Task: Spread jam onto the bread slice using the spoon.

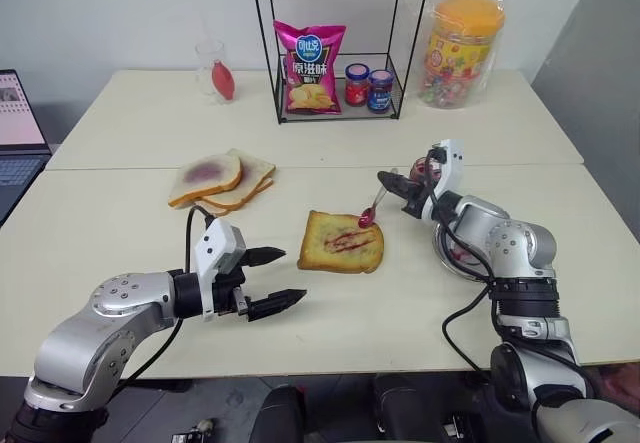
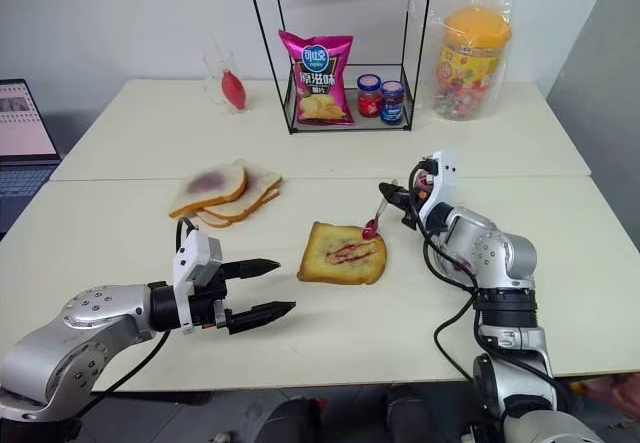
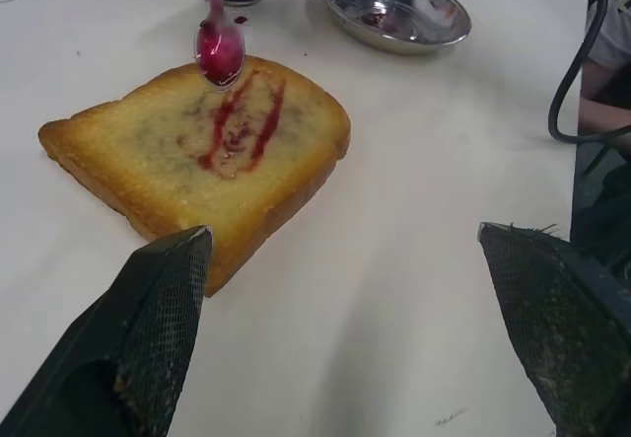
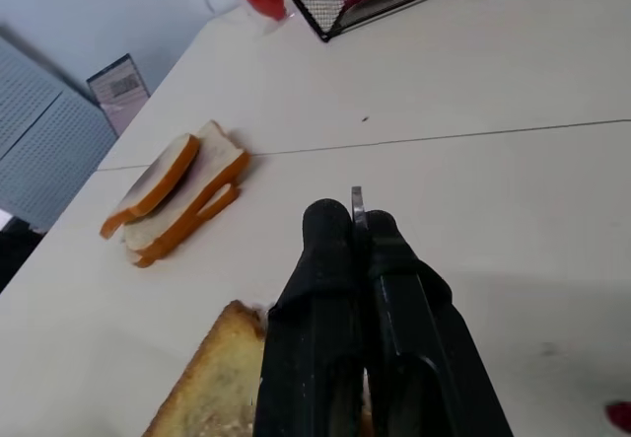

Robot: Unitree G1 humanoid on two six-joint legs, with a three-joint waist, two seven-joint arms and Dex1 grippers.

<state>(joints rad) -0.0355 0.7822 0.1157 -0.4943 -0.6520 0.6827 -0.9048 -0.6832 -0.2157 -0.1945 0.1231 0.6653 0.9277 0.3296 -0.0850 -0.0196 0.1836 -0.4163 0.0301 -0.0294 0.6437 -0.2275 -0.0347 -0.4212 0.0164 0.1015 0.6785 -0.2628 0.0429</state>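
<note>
Your right gripper [image 1: 392,182] has its fingers pressed together on the spoon [image 1: 372,209], handle pinched and the red-smeared bowl angled down at the far right corner of the bread slice [image 1: 341,242], probably so it can drag across. Jam [image 1: 345,239] already streaks the slice's middle. Your left gripper [image 1: 277,281] waits spread wide and empty, near the slice's left edge, likely ready to steady it.

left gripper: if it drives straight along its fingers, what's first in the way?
Probably the bread slice: it lies just beyond the open left gripper, toward one finger's side. Depth is unclear, so it may pass above.
</note>
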